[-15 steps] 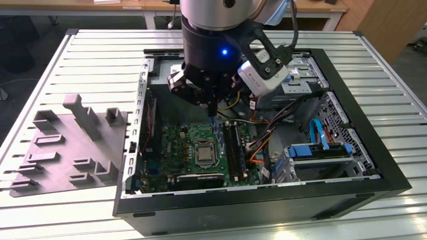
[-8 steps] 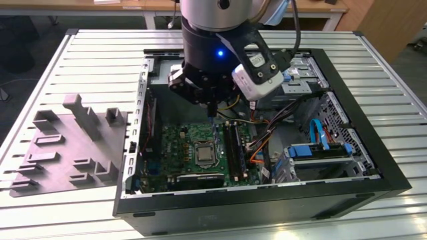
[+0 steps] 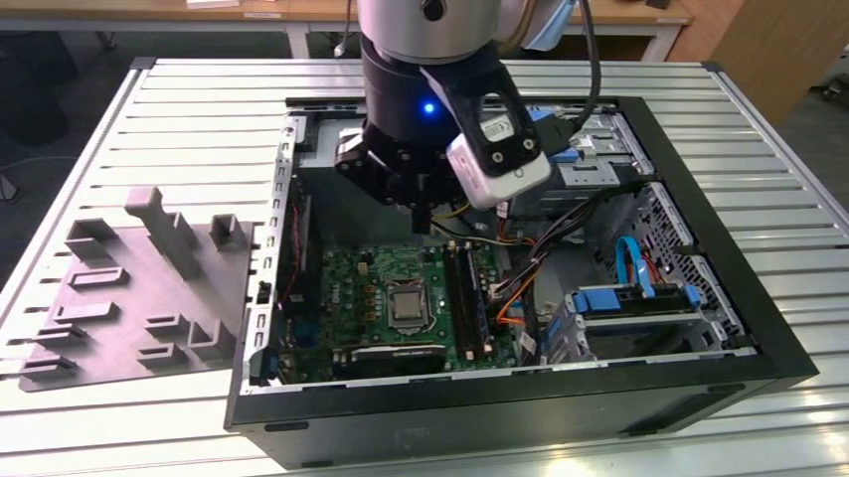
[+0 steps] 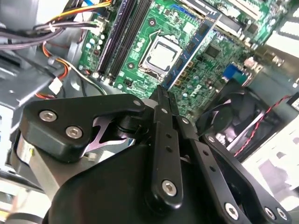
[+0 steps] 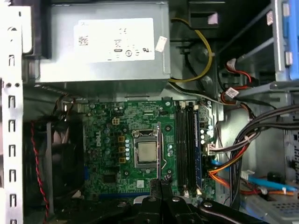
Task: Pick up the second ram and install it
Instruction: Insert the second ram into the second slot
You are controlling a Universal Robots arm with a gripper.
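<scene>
Arm: The arm reaches down from above into the open computer case (image 3: 743,298), which lies on its side on a slatted metal table (image 3: 757,109).
Gripper: The gripper (image 3: 422,224) points straight down over the motherboard (image 3: 358,288). In both wrist views the two black fingers (image 4: 161,140) are drawn together until only a thin gap is left at the tips of the gripper (image 4: 162,93) (image 5: 160,183).
Held item: The second ram (image 4: 192,49) is clamped between the fingertips. It is a narrow dark blue stick that runs out past the tips.
Ram attitude: In the first wrist view the second ram (image 5: 159,149) is seen edge-on as a thin dark line.
Ram position: It hangs above the board, not seated. In the first wrist view it lies along the edge of the CPU socket (image 5: 145,154), on the side facing the memory slots (image 5: 184,144), and runs parallel to them.
Memory slots: These are long dark channels at the board's edge, next to the bundled orange and black cables (image 5: 224,172). A stick already sits in the outer one.
Other case contents: The grey power supply (image 5: 103,46) sits beyond the board, and a black fan (image 5: 65,158) stands beside it.
Holder tray: The grey plastic tray (image 3: 133,298) lies on the table at the exterior view's left of the case, well apart from the gripper.
</scene>
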